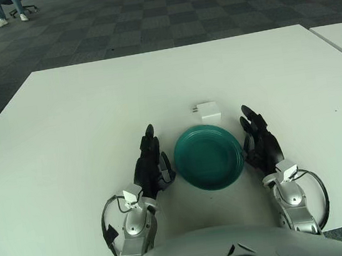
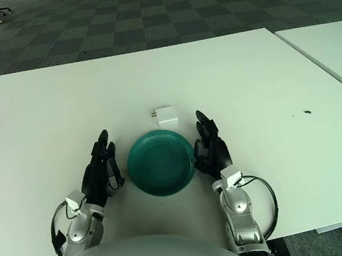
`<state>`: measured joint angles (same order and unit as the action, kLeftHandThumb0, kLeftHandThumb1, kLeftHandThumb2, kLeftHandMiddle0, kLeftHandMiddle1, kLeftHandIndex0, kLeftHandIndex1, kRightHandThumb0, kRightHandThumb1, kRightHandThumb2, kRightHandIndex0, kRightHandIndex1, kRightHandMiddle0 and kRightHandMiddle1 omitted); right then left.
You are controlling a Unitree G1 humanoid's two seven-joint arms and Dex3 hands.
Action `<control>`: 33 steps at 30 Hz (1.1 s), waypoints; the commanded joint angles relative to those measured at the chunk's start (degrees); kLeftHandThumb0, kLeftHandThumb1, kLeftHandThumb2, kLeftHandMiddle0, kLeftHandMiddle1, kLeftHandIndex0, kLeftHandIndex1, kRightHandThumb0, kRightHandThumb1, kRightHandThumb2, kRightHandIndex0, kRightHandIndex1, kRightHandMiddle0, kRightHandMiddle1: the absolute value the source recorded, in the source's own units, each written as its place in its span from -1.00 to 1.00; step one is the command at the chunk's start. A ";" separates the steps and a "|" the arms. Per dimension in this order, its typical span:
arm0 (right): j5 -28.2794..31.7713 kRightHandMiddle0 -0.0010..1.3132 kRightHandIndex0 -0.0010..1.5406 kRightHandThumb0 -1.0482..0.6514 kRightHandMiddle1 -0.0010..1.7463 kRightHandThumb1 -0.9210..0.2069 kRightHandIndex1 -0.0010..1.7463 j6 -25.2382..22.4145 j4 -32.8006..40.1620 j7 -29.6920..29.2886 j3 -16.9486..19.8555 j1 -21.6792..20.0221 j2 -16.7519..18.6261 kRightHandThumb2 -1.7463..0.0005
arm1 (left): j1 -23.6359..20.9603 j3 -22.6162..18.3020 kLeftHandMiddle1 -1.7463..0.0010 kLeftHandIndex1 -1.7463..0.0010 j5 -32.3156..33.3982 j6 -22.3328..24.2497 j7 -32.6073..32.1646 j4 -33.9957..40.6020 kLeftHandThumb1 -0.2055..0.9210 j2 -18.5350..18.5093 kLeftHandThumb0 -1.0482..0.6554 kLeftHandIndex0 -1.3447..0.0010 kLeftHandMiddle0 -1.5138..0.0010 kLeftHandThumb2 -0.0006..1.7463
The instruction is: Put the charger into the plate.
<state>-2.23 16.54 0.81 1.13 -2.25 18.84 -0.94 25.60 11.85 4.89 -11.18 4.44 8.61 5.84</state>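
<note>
Nearest you, both hands flank the teal plate (image 1: 209,156): left hand (image 1: 150,162) at nine o'clock, right hand (image 1: 260,143) at three, fingers loosely extended, holding nothing. Your white charger (image 1: 207,111) sits on the table (image 1: 64,129) just beyond the plate's rim at twelve, so nothing is done yet; grasp and placement remain.

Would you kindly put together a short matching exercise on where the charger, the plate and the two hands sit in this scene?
Things:
1. charger
2. plate
3. left hand
4. right hand

Places:
A. between the two hands
B. on the table, just beyond the plate's far rim
C. beside the plate's right edge
D. beside the plate's left edge

Pairs: 1-B, 2-A, 3-D, 4-C
</note>
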 commanded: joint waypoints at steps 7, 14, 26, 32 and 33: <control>-1.47 -1.00 -0.84 -0.92 -0.55 -1.00 -0.99 -11.06 1.43 -0.66 3.96 -10.04 -4.32 -0.08 | -0.51 0.44 1.00 0.99 -0.20 -0.01 -0.33 -1.01 1.00 0.43 -1.00 0.99 1.00 0.20; -10.46 -1.00 -0.81 -0.88 -0.46 -1.00 -0.99 -21.93 10.68 -2.52 2.99 -17.55 -7.96 0.08 | -0.04 1.59 1.00 1.00 0.32 0.94 -0.78 -0.03 1.00 1.40 -0.98 1.00 1.00 0.25; -30.21 -1.00 -0.72 -0.80 -0.38 -1.00 -0.98 -35.23 4.25 2.34 -5.92 -37.32 -18.05 0.43 | -0.85 3.33 0.98 0.97 -0.25 2.78 -3.86 0.31 1.00 2.45 -0.96 0.93 0.93 0.27; -33.71 -1.00 -0.72 -0.78 -0.40 -1.00 -0.98 -33.88 -0.85 6.73 -10.22 -43.83 -21.67 0.47 | -0.81 3.94 0.97 0.94 -0.47 0.36 -4.53 -0.66 1.00 2.35 -0.95 0.90 0.89 0.23; -34.20 -1.00 -0.72 -0.76 -0.42 -1.00 -0.99 -33.32 -2.09 7.18 -11.09 -45.14 -21.96 0.48 | -0.81 4.06 0.97 0.94 -0.73 -0.27 -4.56 -0.91 1.00 2.22 -0.95 0.90 0.89 0.22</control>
<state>-34.67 -17.86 2.04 6.41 -11.00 -23.10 -21.41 25.12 15.27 4.75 -10.80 0.83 8.94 5.99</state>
